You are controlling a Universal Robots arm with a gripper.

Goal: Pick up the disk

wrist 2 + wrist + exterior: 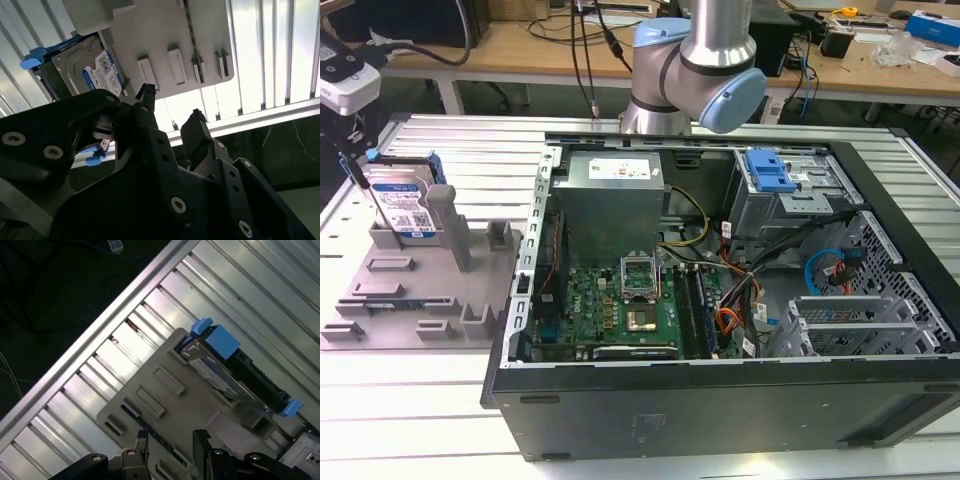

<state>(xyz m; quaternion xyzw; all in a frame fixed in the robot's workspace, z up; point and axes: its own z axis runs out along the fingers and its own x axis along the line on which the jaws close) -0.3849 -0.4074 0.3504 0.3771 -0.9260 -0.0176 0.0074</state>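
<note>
1. I see the black two-finger gripper [171, 106] above the grey plastic tray with upright posts [165, 45]. Its jaws stand apart and there is nothing between them.
2. The disk [404, 205], a flat rectangular silver metal hard drive with a white-and-blue label and a blue plastic side rail, stands on its edge in the tray. It is at the tray's far end, on the exterior view's left.
3. In the second wrist view one fingertip [146, 93] is near the corner of the label. I cannot tell whether it touches the disk.
4. A tall grey post [450, 225] stands just beside the disk, toward the exterior view's right.
5. The tray lies on a ribbed metal table [420, 420], and bare table is open on the tray's near side.
6. The open black computer case [720, 410] is just beside the tray's edge on the exterior view's right, so that side is narrow.
7. In the first wrist view the table's edge runs near the tray, with dark floor beyond it.
</note>
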